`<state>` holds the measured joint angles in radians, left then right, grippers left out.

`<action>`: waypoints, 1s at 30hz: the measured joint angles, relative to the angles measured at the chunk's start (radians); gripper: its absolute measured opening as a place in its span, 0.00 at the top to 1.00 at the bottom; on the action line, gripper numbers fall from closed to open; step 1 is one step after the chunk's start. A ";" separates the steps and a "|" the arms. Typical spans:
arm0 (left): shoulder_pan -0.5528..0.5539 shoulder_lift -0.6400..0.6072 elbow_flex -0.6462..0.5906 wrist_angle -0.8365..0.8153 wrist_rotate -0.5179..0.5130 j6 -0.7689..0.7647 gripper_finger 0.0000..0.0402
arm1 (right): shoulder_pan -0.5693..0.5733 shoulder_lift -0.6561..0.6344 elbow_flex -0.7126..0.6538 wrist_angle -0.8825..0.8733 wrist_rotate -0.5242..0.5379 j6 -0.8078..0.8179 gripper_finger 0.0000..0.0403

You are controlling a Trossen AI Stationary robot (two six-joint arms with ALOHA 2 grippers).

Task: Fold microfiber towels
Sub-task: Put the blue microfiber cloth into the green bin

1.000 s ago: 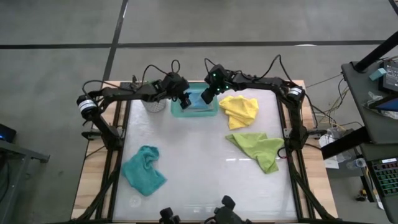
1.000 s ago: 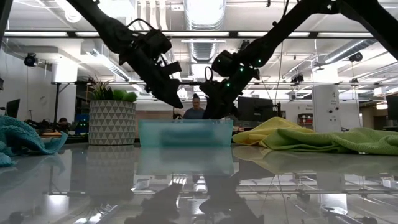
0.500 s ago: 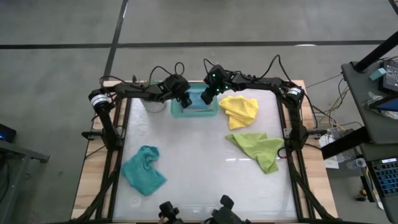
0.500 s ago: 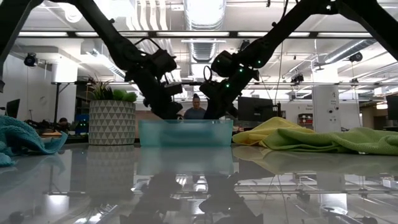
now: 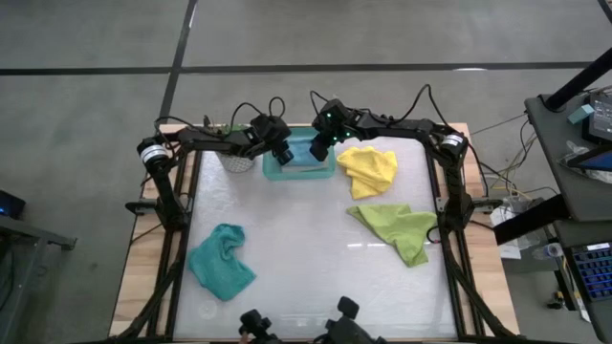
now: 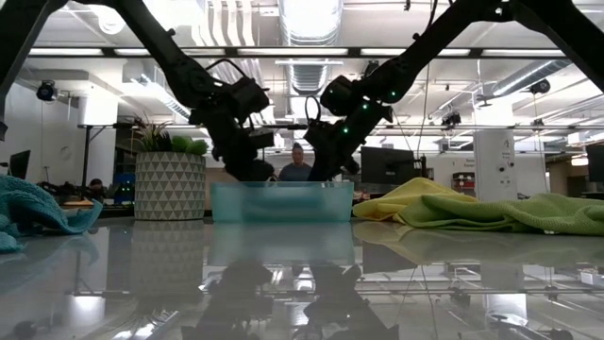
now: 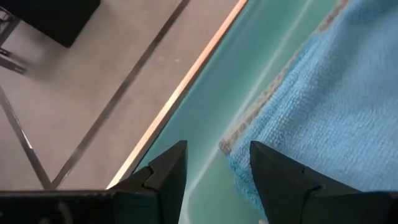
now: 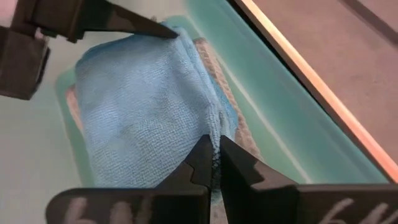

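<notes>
A folded teal-blue towel lies on a light grey towel inside the teal tray at the table's far edge. My right gripper is shut on the blue towel at its right side. My left gripper is open and low in the tray, one finger on either side of the blue towel's far left corner. A yellow towel, a lime green towel and a crumpled teal towel lie loose on the table. My right gripper pinches the blue towel's folded side edge between its two fingers, slanting down from the table's right. The cloth is drawn up into a small ridge at the fingers; the rest lies flat on the grey towel. My left gripper straddles the corner; whether it touches the cloth I cannot tell.
A patterned plant pot stands just left of the tray. The tray's walls hide both grippers' fingertips in the low view. Bare glossy tabletop lies between the loose towels.
My left gripper has sunk toward the tray and tipped more steeply down, going behind the tray's wall in the low view. My right gripper has stayed in place over the tray.
</notes>
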<state>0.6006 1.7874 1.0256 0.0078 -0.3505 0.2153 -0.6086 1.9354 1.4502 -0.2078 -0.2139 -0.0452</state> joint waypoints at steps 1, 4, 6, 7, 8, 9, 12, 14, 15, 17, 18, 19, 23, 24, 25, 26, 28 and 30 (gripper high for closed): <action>0.000 0.000 0.000 -0.005 -0.004 0.000 0.60 | 0.000 0.000 0.000 0.000 0.015 0.000 0.98; -0.001 0.000 0.001 -0.014 -0.027 -0.001 0.60 | 0.000 0.000 0.000 0.000 0.031 -0.002 0.97; -0.001 0.000 0.002 -0.019 -0.034 -0.001 0.60 | 0.000 -0.001 0.000 -0.002 0.032 -0.006 0.95; -0.001 0.000 0.002 -0.019 -0.035 -0.001 0.60 | 0.000 -0.001 0.000 -0.003 0.032 -0.005 0.93; -0.001 0.000 0.002 -0.023 -0.038 -0.001 0.60 | 0.000 -0.001 0.000 -0.003 0.032 -0.003 0.91; -0.001 0.000 0.002 -0.030 -0.047 -0.001 0.60 | 0.000 -0.001 0.000 -0.003 0.034 0.000 0.89; -0.002 0.000 0.004 -0.057 -0.069 -0.002 0.60 | 0.000 -0.001 0.000 -0.003 0.043 0.005 0.83; -0.001 0.000 0.007 -0.063 -0.078 -0.002 0.60 | 0.000 -0.001 0.000 -0.004 0.063 0.004 0.78; -0.001 -0.003 0.009 -0.072 -0.078 -0.001 0.60 | 0.000 -0.002 0.002 -0.009 0.065 0.004 0.77; -0.002 -0.019 0.012 -0.089 -0.078 -0.001 0.60 | -0.001 -0.002 0.024 -0.046 0.065 0.005 0.73; -0.005 -0.032 0.017 -0.099 -0.078 -0.001 0.60 | -0.001 -0.002 0.041 -0.068 0.065 0.005 0.72; -0.007 -0.048 0.021 -0.106 -0.077 0.000 0.60 | -0.001 -0.002 0.058 -0.095 0.065 0.004 0.71; -0.030 -0.123 0.016 -0.131 -0.068 0.006 0.60 | 0.000 -0.003 0.131 -0.225 0.065 0.001 0.68; -0.037 -0.143 0.011 -0.138 -0.053 0.009 0.60 | -0.001 -0.003 0.145 -0.250 0.065 0.001 0.68; -0.044 -0.160 0.010 -0.142 -0.033 0.009 0.60 | -0.001 -0.003 0.157 -0.270 0.065 0.001 0.68; -0.049 -0.178 0.010 -0.147 0.003 0.010 0.60 | -0.001 -0.005 0.166 -0.286 0.065 0.001 0.68; -0.053 -0.209 0.003 -0.181 0.112 0.016 0.60 | 0.001 -0.012 0.173 -0.305 0.059 0.004 0.69; -0.056 -0.219 -0.009 -0.185 0.244 0.029 0.60 | 0.009 -0.020 0.174 -0.313 0.052 0.009 0.70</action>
<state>0.5448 1.5688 1.0171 -0.1768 -0.1064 0.2441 -0.5997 1.9154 1.6238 -0.5203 -0.1619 -0.0360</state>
